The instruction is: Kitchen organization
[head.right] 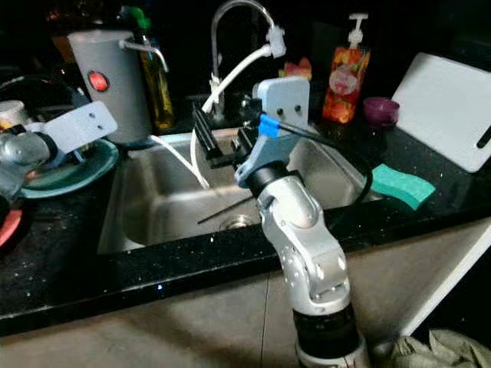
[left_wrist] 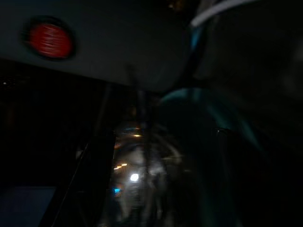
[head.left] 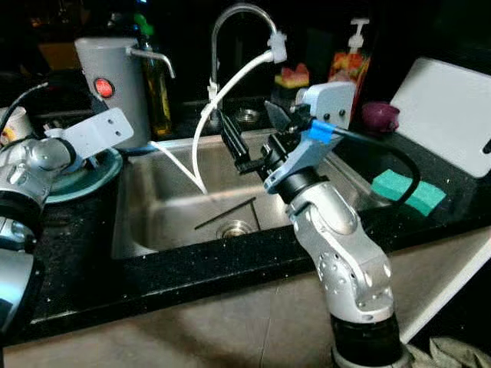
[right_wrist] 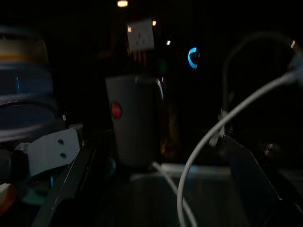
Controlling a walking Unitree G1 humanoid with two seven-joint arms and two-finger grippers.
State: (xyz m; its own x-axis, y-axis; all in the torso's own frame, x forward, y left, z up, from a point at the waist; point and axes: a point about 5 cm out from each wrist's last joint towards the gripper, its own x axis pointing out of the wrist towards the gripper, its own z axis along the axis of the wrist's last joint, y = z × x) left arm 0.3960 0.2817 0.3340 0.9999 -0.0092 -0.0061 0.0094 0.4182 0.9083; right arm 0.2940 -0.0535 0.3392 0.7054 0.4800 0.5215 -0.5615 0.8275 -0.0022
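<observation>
- A dark kitchen: a black speckled countertop [head.left: 92, 284] runs across the frame, with a steel sink [head.left: 153, 222] set into its middle and a faucet [head.left: 238, 19] arching over the back rim.
- In the sink basin lies a thin dark stick [head.left: 224, 213], perhaps a chopstick, its long axis running from lower left to upper right, just above the drain [head.left: 234, 228].
- The right claw [head.left: 253, 142] hangs over the sink at frame centre with its fingers spread apart, released and empty. The stick lies below it and slightly left, so this arm is the nearer.
- The left claw sits at the left edge over a teal plate [head.left: 88, 180]; whether it is released or clenched I cannot tell.
- A grey water filter stands upper left, a green sponge [head.left: 408, 192] and a white board [head.left: 449, 115] on the right.
</observation>
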